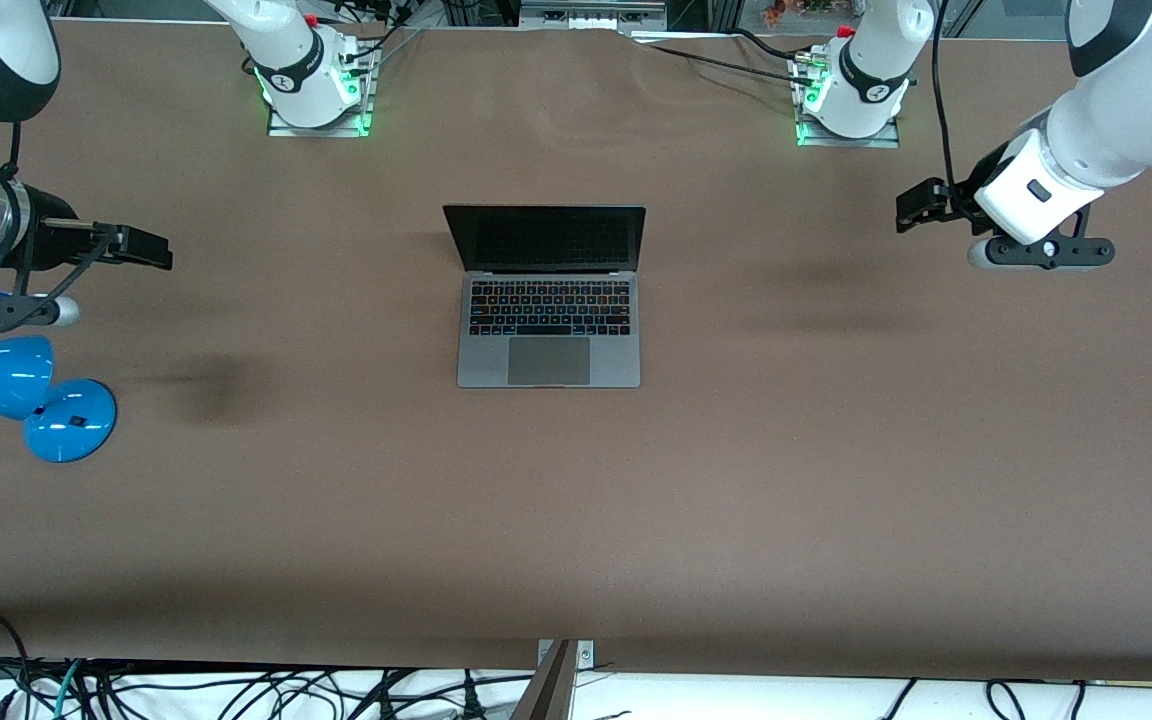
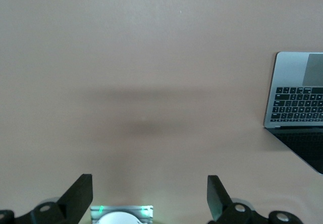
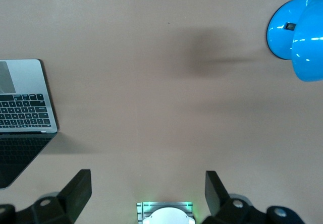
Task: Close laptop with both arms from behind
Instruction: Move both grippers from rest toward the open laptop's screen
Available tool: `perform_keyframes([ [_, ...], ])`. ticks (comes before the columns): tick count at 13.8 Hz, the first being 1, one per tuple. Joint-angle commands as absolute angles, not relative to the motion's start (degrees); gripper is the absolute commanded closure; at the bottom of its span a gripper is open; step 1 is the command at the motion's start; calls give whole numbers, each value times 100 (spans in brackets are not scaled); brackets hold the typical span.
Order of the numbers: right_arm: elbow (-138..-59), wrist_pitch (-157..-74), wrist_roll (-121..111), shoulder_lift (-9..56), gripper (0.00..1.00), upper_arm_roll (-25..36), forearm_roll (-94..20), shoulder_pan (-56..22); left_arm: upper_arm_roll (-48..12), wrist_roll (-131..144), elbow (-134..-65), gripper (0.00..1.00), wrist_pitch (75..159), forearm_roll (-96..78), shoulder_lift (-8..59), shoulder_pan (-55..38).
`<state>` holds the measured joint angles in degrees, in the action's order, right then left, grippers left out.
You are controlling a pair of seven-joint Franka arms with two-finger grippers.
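**Moving wide of an open laptop**

Front view: the laptop [image 1: 548, 300] sits open near the middle of the table [image 1: 736, 480], closer to the edge where the arm bases stand than to the camera's edge, its dark screen upright and facing the camera. The left gripper [image 1: 921, 205] hangs over bare table toward the left arm's end, well apart from the laptop. The right gripper [image 1: 141, 246] hangs over the right arm's end, to one side of a blue desk lamp [image 1: 31, 395] that stands near that end's edge. Neither gripper holds anything.

Left wrist view: the fingers [image 2: 78, 196] stand wide apart with nothing between them, bare table below. One corner of the laptop's keyboard deck shows at the picture's edge.

Right wrist view: the fingers [image 3: 75, 193] are equally spread and empty. The laptop's deck and the lamp's blue base sit at the two sides of the picture.

Risks, as I judge them: both arms must come round to the lid's back. If one arm pushes sooner or harder than the other, the lid could twist or the whole laptop could slide toward the camera's edge instead of folding. Pushing low on the lid may tip the machine. The right arm's swing could also clip the lamp.

No containers are on the table.
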<state>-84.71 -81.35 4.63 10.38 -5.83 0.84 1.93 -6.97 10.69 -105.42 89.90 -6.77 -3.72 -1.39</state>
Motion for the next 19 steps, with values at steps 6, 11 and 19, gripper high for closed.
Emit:
perform_keyframes([
  [6, -8543, -8033, 527, 1186, 0, -1090, -272, -182, -1607, 2380, -10828, 0, 8938, -879, -448, -123],
  [11, -8543, -8033, 737, 1204, 0, -1107, -947, -633, -2117, 3005, -11161, 0, 8965, -1615, -431, -132],
  [19, -8622, -8104, 2644, 1537, 1, -1107, -1107, -1967, -3155, 4068, -11575, 44, 9378, -2381, -239, -141],
])
